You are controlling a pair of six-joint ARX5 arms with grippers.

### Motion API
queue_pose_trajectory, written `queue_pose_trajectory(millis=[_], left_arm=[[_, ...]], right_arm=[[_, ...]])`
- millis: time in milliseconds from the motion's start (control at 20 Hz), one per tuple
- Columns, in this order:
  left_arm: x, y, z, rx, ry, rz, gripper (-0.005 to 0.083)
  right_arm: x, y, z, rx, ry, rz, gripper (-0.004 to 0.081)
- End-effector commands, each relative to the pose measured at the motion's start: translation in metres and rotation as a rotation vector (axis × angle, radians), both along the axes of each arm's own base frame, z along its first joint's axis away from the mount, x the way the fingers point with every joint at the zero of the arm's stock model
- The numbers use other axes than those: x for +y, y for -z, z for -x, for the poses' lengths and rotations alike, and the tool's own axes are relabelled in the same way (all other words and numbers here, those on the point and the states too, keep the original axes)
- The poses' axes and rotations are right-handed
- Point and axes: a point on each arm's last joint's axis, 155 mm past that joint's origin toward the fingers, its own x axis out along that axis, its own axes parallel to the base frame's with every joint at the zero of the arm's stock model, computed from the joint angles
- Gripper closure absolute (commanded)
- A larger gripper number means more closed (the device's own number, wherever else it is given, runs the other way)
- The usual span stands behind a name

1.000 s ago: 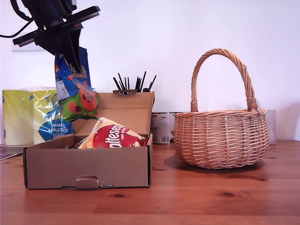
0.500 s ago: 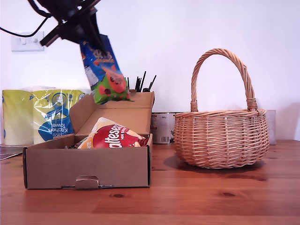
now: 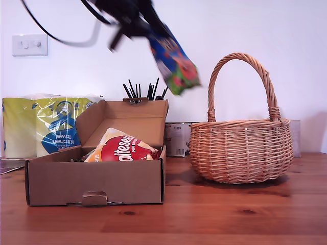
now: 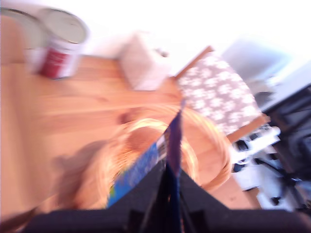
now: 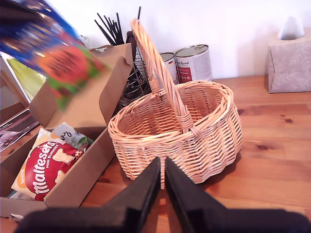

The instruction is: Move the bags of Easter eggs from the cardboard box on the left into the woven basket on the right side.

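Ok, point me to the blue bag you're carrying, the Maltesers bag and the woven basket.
blue bag (image 3: 175, 65): exterior view, on its printed face, hanging in the air.
Maltesers bag (image 3: 124, 148): exterior view, on the red front, inside the cardboard box (image 3: 97, 182).
woven basket (image 3: 240, 153): exterior view, on its front wall.

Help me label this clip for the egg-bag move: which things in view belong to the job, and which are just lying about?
Belongs to the job:
- dark blue crinkly sweet bag, in my first gripper's jaws
- red-orange Maltesers bag
- shallow brown cardboard box
- round tan woven basket

Just lying about:
- yellow-blue kitchen towel pack
- metal tins
- holder of black sticks
- pale tissue box
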Motion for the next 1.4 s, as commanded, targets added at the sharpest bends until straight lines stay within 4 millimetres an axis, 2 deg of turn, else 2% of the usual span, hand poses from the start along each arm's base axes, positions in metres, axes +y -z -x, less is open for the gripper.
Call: queue_pose_trajectory(millis=[0,100,200,650,900,1100,1350], left_arm=[[-0.020,0.017,-0.009,0.033,0.024,0.058,0.0798],[-0.038,0.022,-0.015,0.057,0.045,0.106,0.0798],[-0.046,0.029,-0.019,0.060,0.048,0.103,0.0798],[-0.055,0.025,-0.024,0.034,0.031,0.105,0.0798],[-0.063,0.010,-0.027,-0.036,0.004,0.131,0.0798],[-0.073,0.027,-0.025,-0.014,0.007,0.113,0.0798],[-0.099,0.054,-0.013,0.024,0.044,0.101,0.0798]], right_arm=[[0.001,-0.009,0.000,-0.023,-0.004,-0.002,0.0782],[0.001,-0.009,0.000,-0.023,-0.004,-0.002,0.0783],[0.001,-0.009,0.000,-0.023,-0.005,-0.002,0.0782],[0.001,-0.009,0.000,-0.023,-0.004,-0.002,0.0782],[0.001,-0.009,0.000,-0.023,-0.004,-0.002,0.0783],[0.001,-0.009,0.000,-0.023,-0.004,-0.002,0.0782],[0.001,-0.008,0.001,-0.020,-0.005,-0.002,0.0783]])
